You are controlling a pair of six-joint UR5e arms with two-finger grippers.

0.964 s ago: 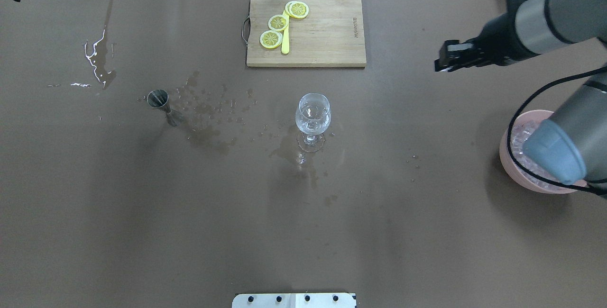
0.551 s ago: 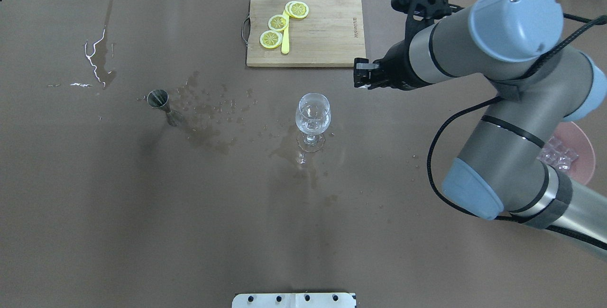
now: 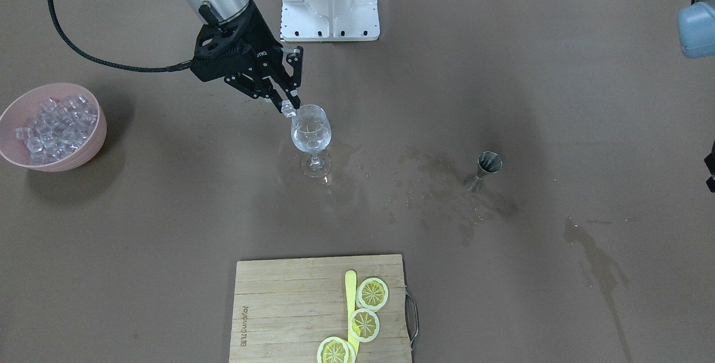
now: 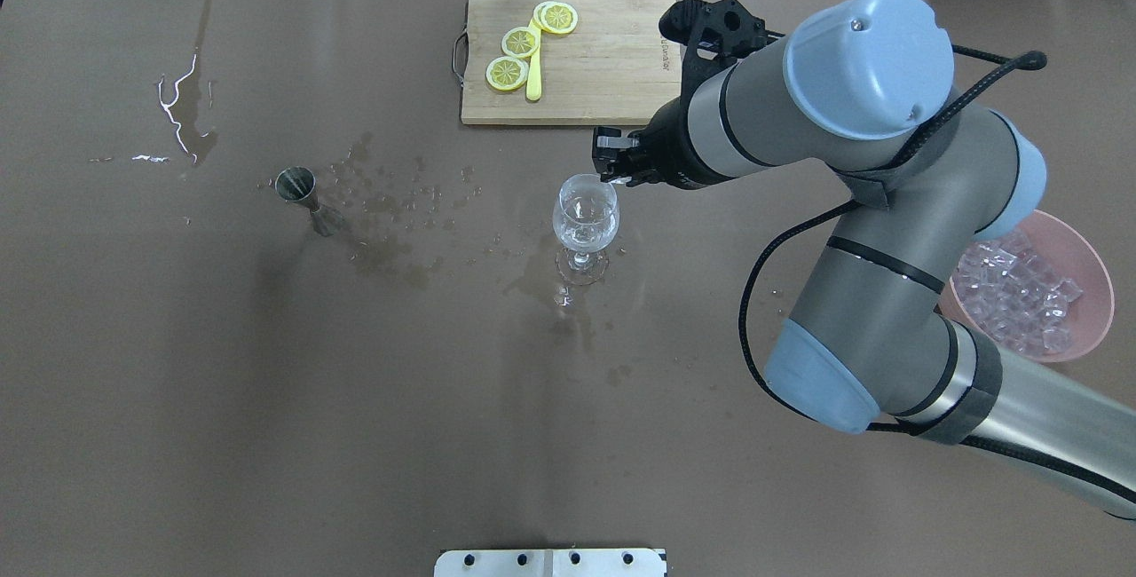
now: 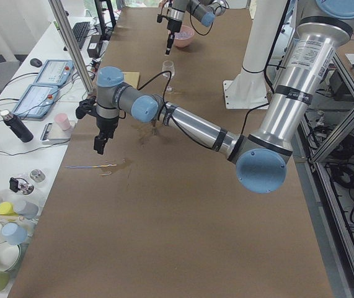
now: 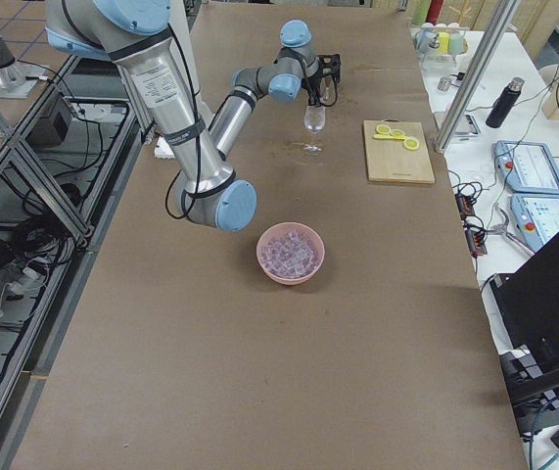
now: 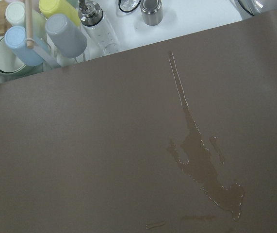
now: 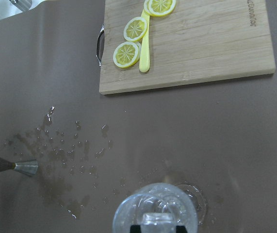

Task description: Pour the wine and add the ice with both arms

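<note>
- Front-facing: shows the right claw (image 3: 287,107) pinched narrow on a single ice cube (image 3: 288,108), tips right at the rim of the wine glass (image 3: 311,131). Puts the wine (image 3: 310,138), clear and low in that glass, just below the claw. Leaves the heaped ice (image 3: 53,125) in the pink bowl (image 3: 70,161) well behind the claw, back along its arm.
- Overhead: marks the change. Out by the bowl at the bench's edge a second ago, partway across shortly after, now swung in on the right arm (image 4: 799,115) to just beside the glass rim. Keeps the jigger (image 4: 297,186) upright well beyond the claw, past the glass, among wet stains (pouring looks finished, judging by the liquid in the glass).
- Exterior left: catches the left claw (image 5: 100,144) hanging over a spill, well apart from the glass; cannot tell whether open or closed.
- Exterior right: agrees, with the right claw small and above the glass, bowl well behind it.
- Left wrist: offers only brown bench paper, a stain, and cups and bottles along the top; no fingers in sight.
- Right wrist: looks down past the cube between the fingertips (image 8: 136,229) into the glass mouth directly beneath. Suggests the ice step has reached its release point: probably a slight centring over the mouth, then an easy opening, with a splash or a rim knock as the risk.
</note>
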